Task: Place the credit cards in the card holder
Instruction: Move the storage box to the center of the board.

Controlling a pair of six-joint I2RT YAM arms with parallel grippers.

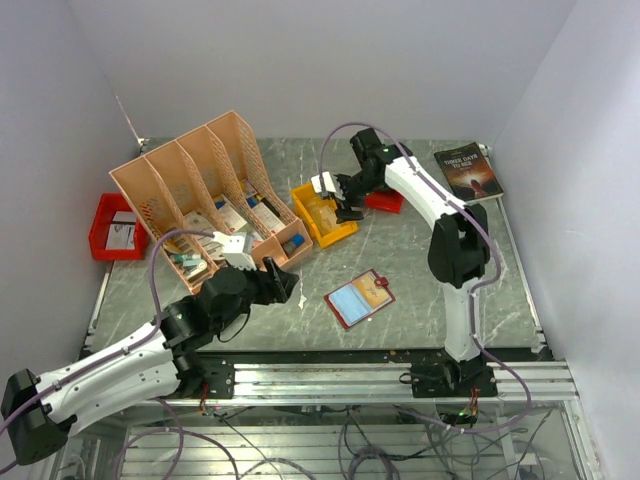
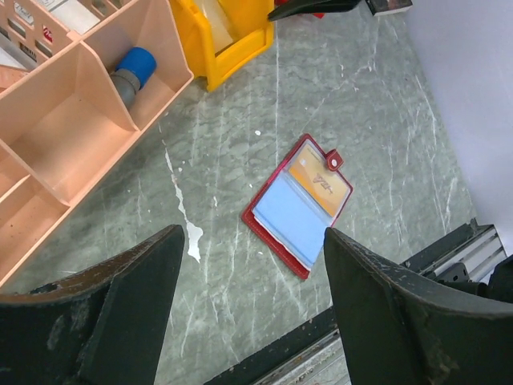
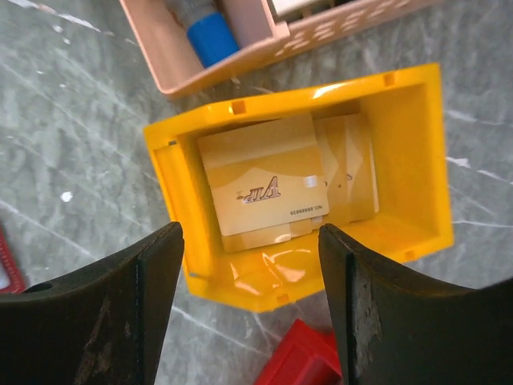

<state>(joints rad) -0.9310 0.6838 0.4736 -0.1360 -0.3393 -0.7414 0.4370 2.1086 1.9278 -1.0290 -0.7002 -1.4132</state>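
Credit cards (image 3: 264, 188) beneath right end effector (image 3: 248, 233).

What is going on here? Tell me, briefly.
The right gripper hangs open over the yellow bin, where gold credit cards lie. The left gripper, open and empty, hangs near the card holder, which lies open on the table, showing a blue and an orange face.

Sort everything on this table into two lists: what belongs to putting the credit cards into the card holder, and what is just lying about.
Belongs to the job: gold cards inside the yellow bin; card holder, lying open.
Lying about: file rack; book; red bin.
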